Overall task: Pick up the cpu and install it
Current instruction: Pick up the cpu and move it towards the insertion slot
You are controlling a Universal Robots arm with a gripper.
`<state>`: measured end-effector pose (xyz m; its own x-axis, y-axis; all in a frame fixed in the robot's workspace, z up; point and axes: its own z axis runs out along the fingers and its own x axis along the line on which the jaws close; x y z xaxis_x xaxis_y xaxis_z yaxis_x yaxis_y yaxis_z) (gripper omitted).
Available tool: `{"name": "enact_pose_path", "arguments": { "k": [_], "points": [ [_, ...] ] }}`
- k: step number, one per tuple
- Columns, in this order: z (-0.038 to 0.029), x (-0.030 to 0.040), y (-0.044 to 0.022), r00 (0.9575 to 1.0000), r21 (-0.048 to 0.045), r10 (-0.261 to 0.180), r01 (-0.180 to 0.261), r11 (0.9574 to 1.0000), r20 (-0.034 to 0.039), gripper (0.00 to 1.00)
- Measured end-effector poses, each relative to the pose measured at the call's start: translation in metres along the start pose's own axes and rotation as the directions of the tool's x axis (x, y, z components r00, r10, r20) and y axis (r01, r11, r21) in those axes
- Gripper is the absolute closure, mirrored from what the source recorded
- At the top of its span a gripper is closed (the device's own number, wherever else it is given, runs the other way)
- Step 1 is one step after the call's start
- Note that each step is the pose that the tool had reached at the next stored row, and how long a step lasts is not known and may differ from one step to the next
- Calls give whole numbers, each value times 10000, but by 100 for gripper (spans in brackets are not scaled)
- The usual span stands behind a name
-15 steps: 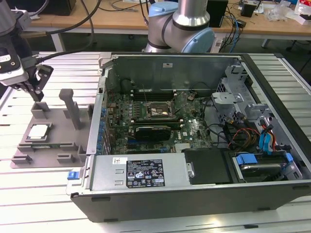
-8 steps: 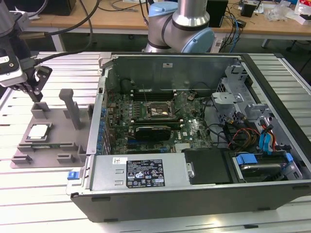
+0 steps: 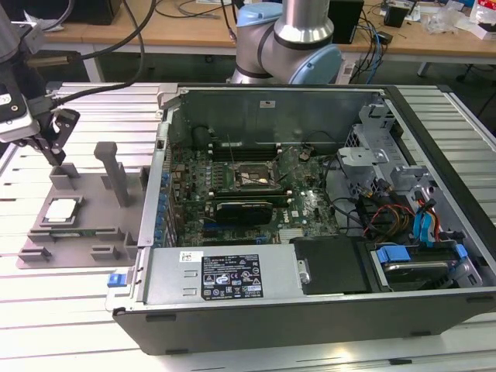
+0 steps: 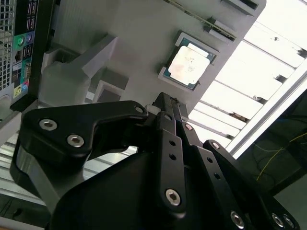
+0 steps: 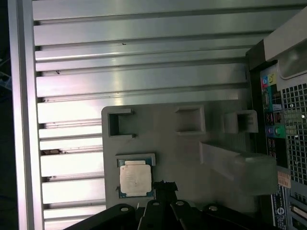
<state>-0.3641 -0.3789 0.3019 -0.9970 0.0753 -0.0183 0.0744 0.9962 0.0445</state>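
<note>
gripper (image 3: 56, 153): hanging above the far end of the grey plastic tray (image 3: 94, 203). In both wrist views the two black fingers (image 4: 165, 103) look pressed together at the tips with nothing between them, so I'm calling it closed and empty.

cpu (image 3: 62, 210): not picked up yet. It's lying flat in its own shallow square pocket on the tray, shiny lid up. My guess is the pocket keeps it squared up and reachable from above. In the first wrist view the cpu (image 5: 135, 179) is just beside the fingertips (image 5: 164, 185), not touching.

tray: parked on the slatted aluminium table (image 3: 46, 310), right against the open pc case (image 3: 310, 310) on the exterior view's left, probably to keep the carry short.

pc case: on its side with the panel off, so the motherboard faces up.

cpu socket (image 3: 249, 177): mid-board with no chip in it. Can't tell if the frame is latched.

progress: I'd say the pick hasn't begun.
</note>
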Motion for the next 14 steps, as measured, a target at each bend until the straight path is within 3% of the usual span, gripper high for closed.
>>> {"name": "enact_pose_path", "arguments": {
  "k": [14],
  "points": [
    [108, 121, -14, 10000, -1, 0, 0, 10000, 1, 89]
  ]
}}
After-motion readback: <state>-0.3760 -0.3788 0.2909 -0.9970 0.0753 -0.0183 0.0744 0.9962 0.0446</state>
